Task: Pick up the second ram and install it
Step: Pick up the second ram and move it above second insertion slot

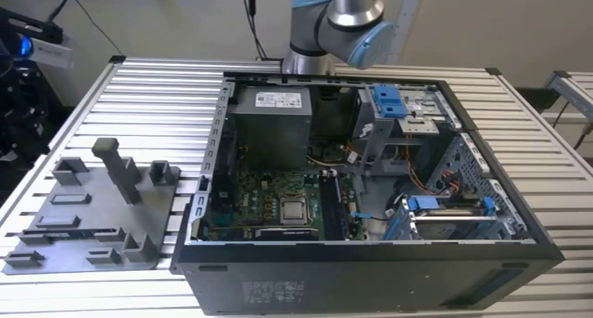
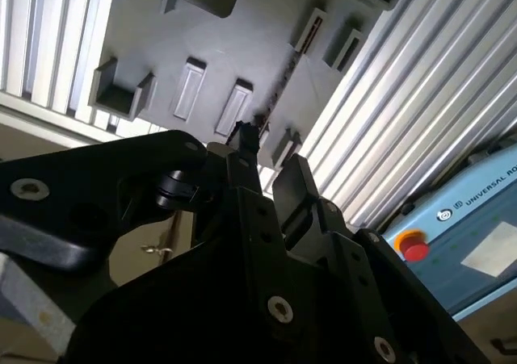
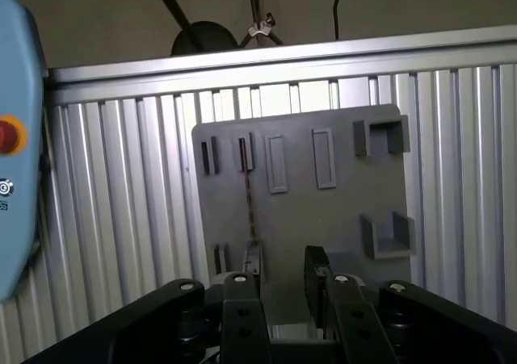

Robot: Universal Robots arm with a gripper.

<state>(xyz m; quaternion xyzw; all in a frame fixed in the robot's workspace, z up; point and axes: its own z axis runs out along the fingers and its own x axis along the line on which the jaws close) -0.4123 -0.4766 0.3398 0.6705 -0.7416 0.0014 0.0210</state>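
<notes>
Pincer (image 3: 281, 282): open, empty, above the grey tray (image 3: 339, 211).
2nd ram (image 3: 249, 207): on edge in its slot.
My aim: I'd straddle it squarely before closing.

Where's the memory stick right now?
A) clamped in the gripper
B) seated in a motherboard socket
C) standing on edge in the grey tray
C: in the first wrist view the memory stick stands on edge between holders of the grey tray, and the open gripper holds nothing.

One tray (image 1: 60, 252), one case (image 1: 371, 276), one ram (image 3: 250, 207)
</notes>
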